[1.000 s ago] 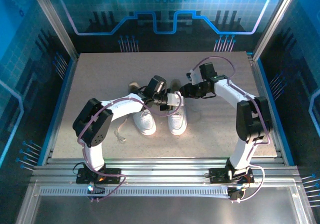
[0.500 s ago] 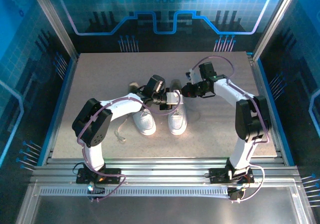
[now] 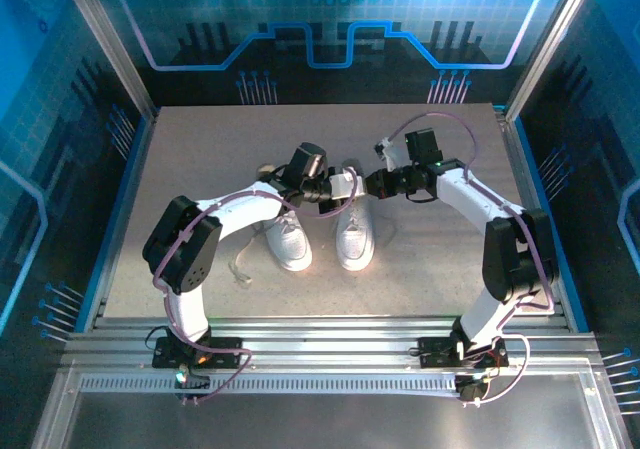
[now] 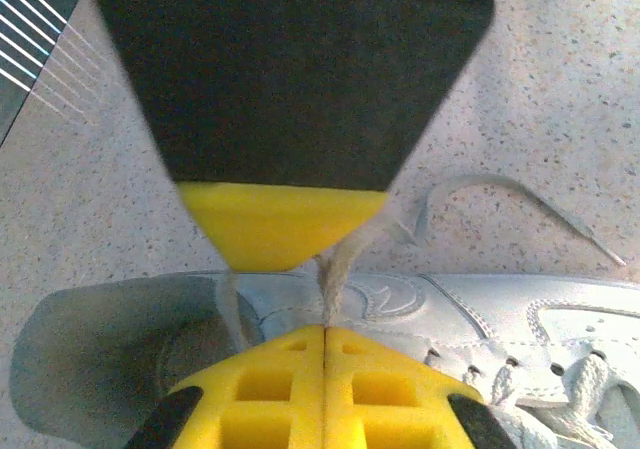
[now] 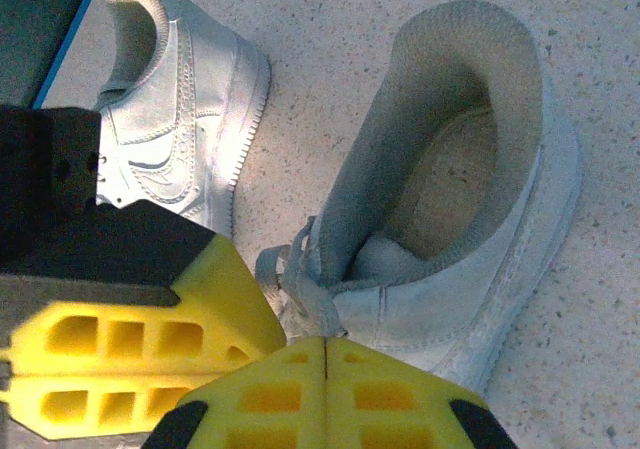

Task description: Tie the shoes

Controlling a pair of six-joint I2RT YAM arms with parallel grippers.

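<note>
Tabletop (image 3: 200,159), speckled beige, bordered by blue edging (image 3: 116,219); aluminium frame posts (image 3: 107,44) set at the far corners; blue backdrop (image 3: 330,14) printed with circuit lines and a gear motif; slotted aluminium rails (image 3: 330,334) laid along the near edge

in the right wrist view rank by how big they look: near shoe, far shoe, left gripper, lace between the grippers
1. near shoe, clearly largest
2. left gripper and far shoe: the gripper looks clearly bigger. The gripper sits nearer the camera and is cut by the frame.
3. lace, smallest
</note>
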